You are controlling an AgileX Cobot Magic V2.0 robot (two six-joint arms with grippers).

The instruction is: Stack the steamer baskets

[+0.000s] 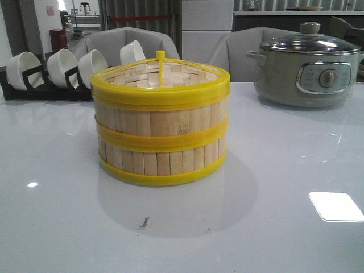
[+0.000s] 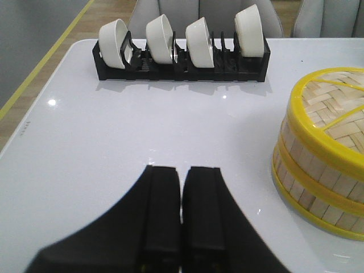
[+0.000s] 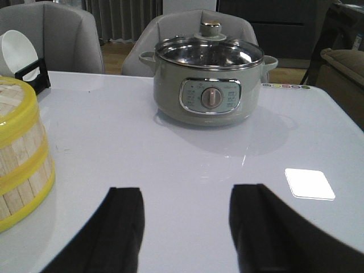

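Two steamer baskets stand stacked at the table's middle: the upper basket (image 1: 160, 116) sits on the lower basket (image 1: 162, 159), and a woven lid (image 1: 161, 73) with a yellow rim and knob lies on top. The stack also shows in the left wrist view (image 2: 321, 165) and the right wrist view (image 3: 20, 153). My left gripper (image 2: 182, 170) is shut and empty, over bare table to the left of the stack. My right gripper (image 3: 186, 193) is open and empty, over bare table to the right of the stack. Neither gripper shows in the front view.
A black rack (image 1: 45, 85) with several white bowls (image 1: 61, 65) stands at the back left, also in the left wrist view (image 2: 182, 57). A grey-green electric pot (image 1: 307, 65) with a glass lid stands at the back right, also in the right wrist view (image 3: 207, 85). The white table (image 1: 284, 227) is glossy.
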